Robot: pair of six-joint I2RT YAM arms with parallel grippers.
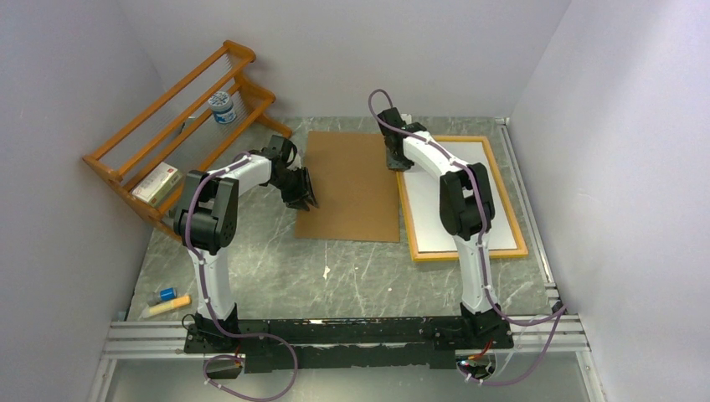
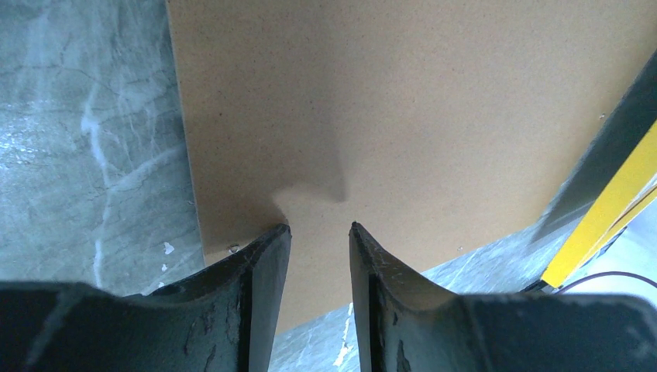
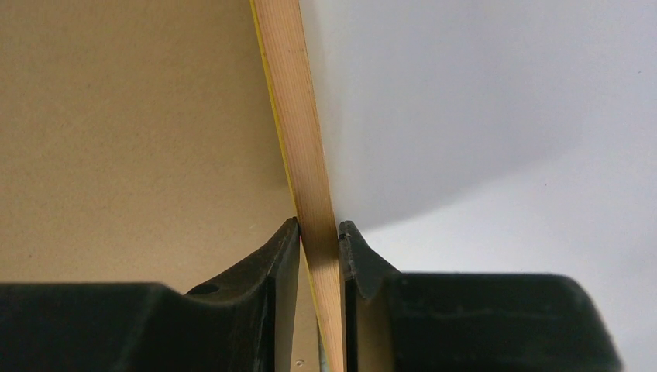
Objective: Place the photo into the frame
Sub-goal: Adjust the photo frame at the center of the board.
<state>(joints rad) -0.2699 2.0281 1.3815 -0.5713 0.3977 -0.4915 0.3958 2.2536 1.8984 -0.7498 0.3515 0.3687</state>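
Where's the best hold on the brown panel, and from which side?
Probably its left edge, from the left. The panel lies flat and thin, its right edge close to the frame held by the right gripper; the left gripper hovers over that free edge.

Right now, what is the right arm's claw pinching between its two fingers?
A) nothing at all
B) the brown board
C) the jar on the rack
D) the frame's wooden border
D: the right wrist view shows the right gripper closed with one finger on each side of the wooden border of the frame.
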